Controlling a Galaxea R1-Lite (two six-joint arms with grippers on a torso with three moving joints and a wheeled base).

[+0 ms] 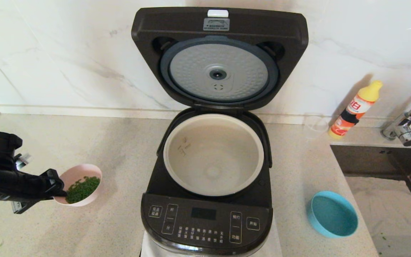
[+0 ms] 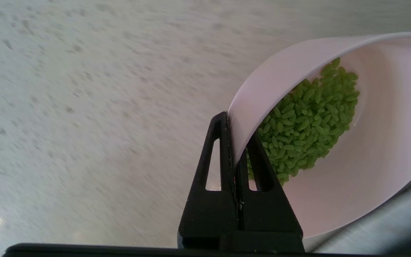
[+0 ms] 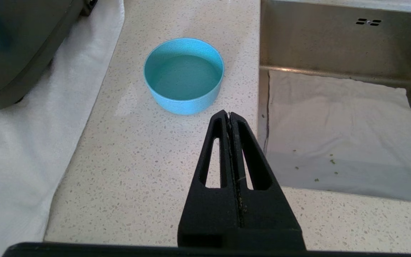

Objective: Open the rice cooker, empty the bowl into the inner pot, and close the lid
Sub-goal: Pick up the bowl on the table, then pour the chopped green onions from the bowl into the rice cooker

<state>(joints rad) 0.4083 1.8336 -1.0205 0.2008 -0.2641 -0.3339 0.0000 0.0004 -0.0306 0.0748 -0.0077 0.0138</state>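
**Pink bowl of green grains pinched at its rim**

Pink bowl (image 1: 80,185) is held up at the lower left of the head view, over the counter (image 1: 120,150) beside the rice cooker (image 1: 207,214). It looks light, thin and smooth, so it may slip or tip. The left pincer (image 2: 236,142) is clamped on its rim, the best place to hold. Green grains (image 2: 305,121) fill it. The lid (image 1: 219,57) stands up, the inner pot (image 1: 213,153) looks empty. The right pincer (image 3: 229,116) is squeezed closed on nothing, near a blue bowl (image 3: 184,75).
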